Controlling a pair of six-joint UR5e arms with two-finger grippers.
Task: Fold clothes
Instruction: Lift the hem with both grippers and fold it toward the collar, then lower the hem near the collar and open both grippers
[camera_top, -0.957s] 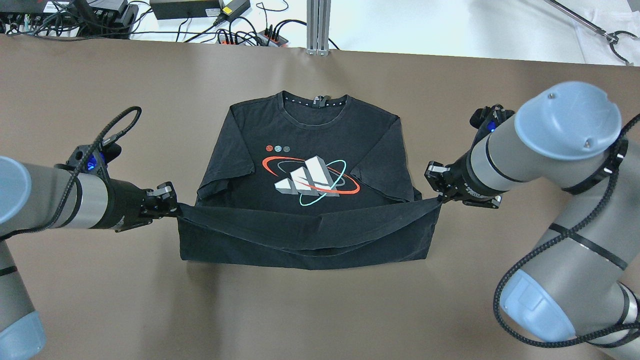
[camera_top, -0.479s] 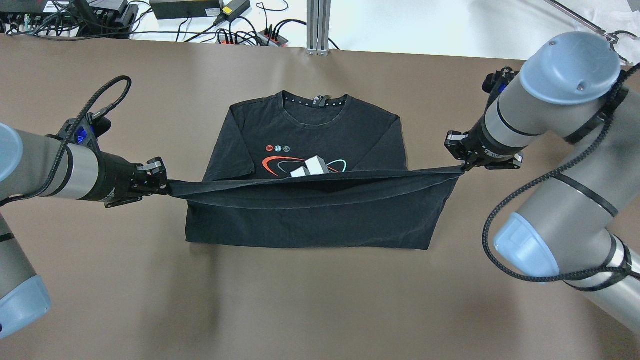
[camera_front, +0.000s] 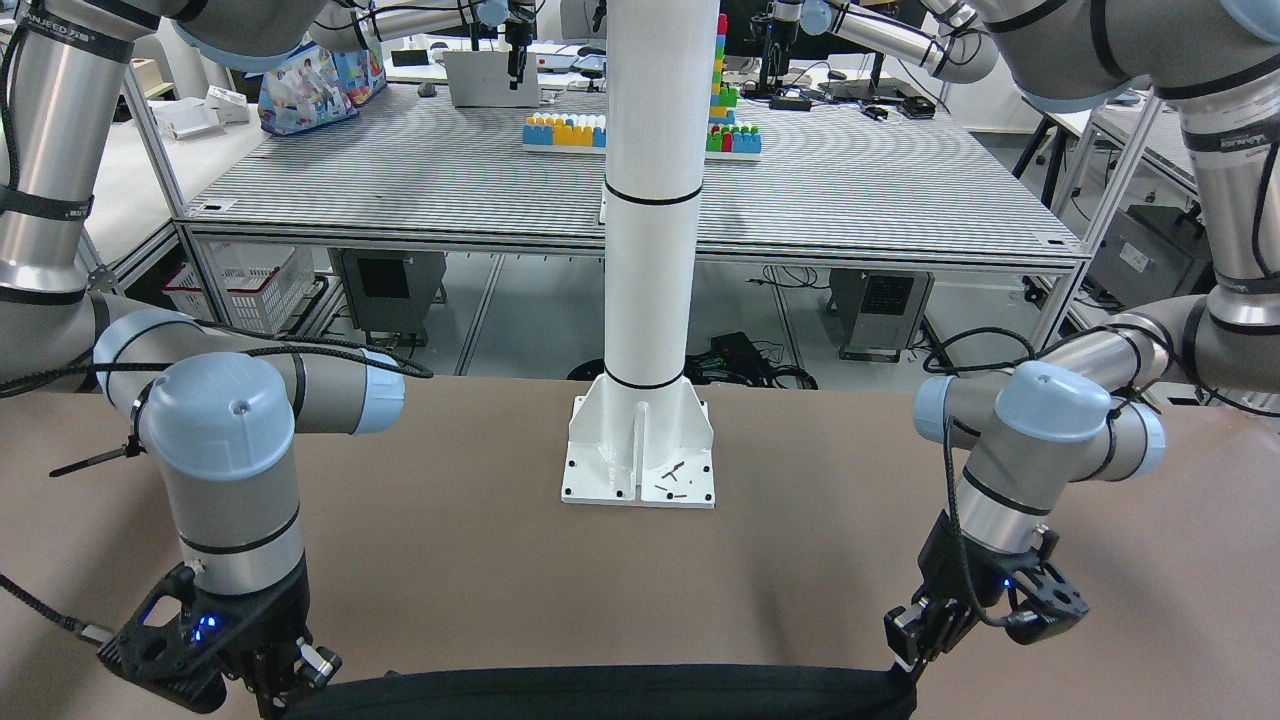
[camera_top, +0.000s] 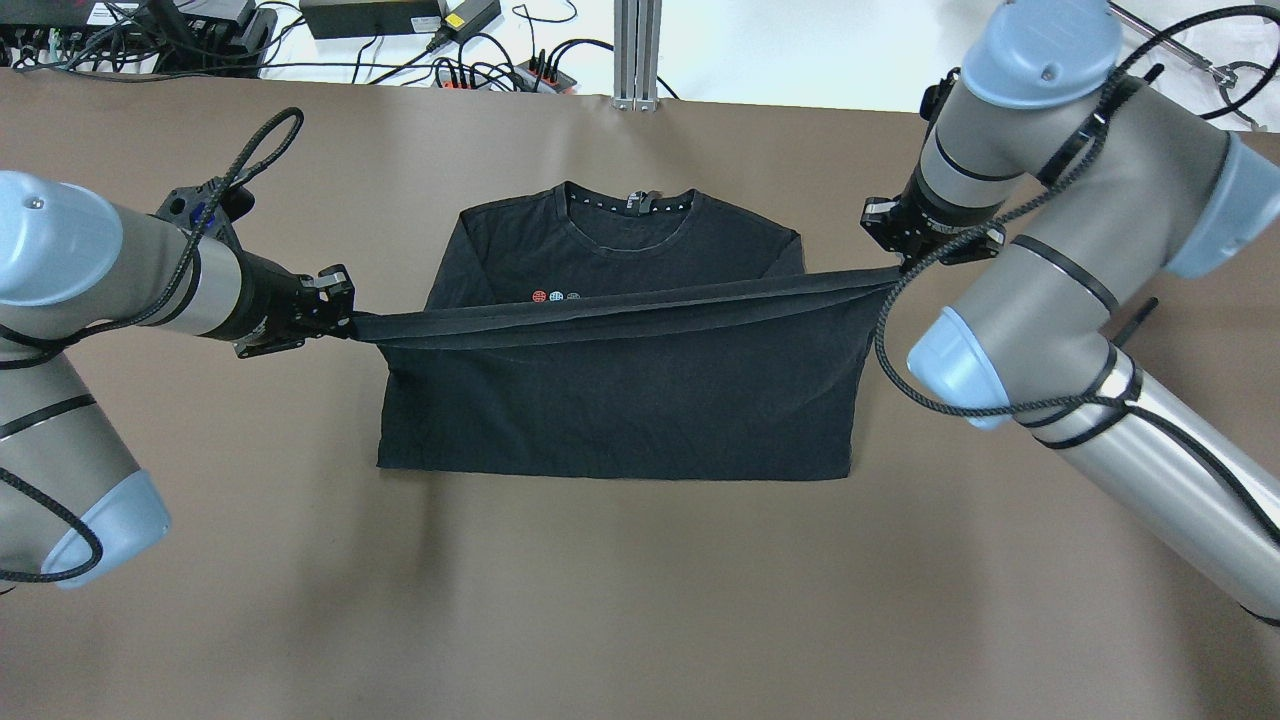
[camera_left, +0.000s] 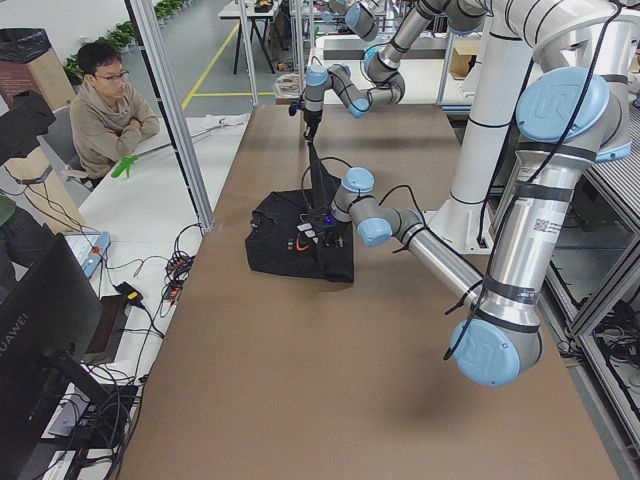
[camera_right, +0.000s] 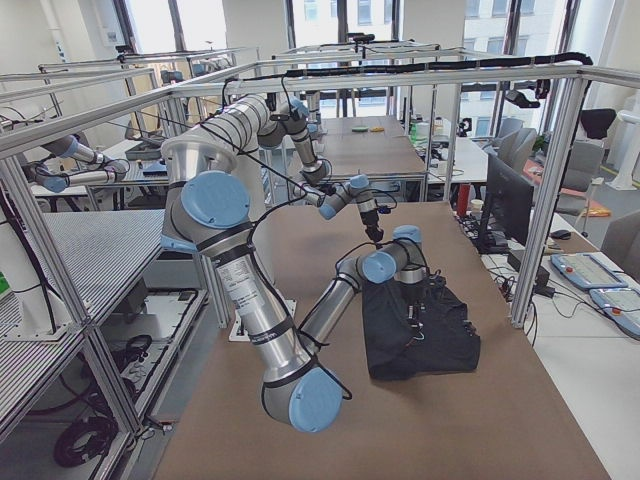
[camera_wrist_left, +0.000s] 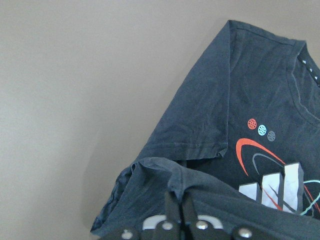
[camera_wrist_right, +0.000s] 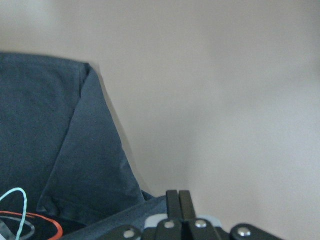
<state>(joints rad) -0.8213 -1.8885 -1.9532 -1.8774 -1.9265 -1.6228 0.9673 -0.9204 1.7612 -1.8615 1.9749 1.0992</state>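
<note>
Before the white pillar (camera_front: 650, 250), at the front-facing view's bottom edge, a taut band of the black T-shirt (camera_front: 600, 695) spans from the left tool (camera_front: 903, 668) to the right tool (camera_front: 300, 688). It is well apart from the pillar's base plate (camera_front: 638, 455) on the brown surface (camera_front: 800, 530).

From overhead, each tool is clamped on a corner of the bottom hem. The hem, held off the surface, crosses the chest just under three small dots (camera_top: 556, 296) of the print, and the collar (camera_top: 630, 208) lies flat.

In the left side view the shirt lies well out from the pillar, toward a seated person (camera_left: 105, 110), its cloth rising in a peak to the far arm's tool.

The right side view shows it beyond the near arm's wrist.

On the left wrist camera the fingers (camera_wrist_left: 172, 212) press together on a puckered hem fold, with a short sleeve (camera_wrist_left: 200, 120) and an orange-and-white logo (camera_wrist_left: 270, 175) beyond.

The right wrist camera shows that tool likewise closed on the hem, the other sleeve (camera_wrist_right: 90, 150) flat.
</note>
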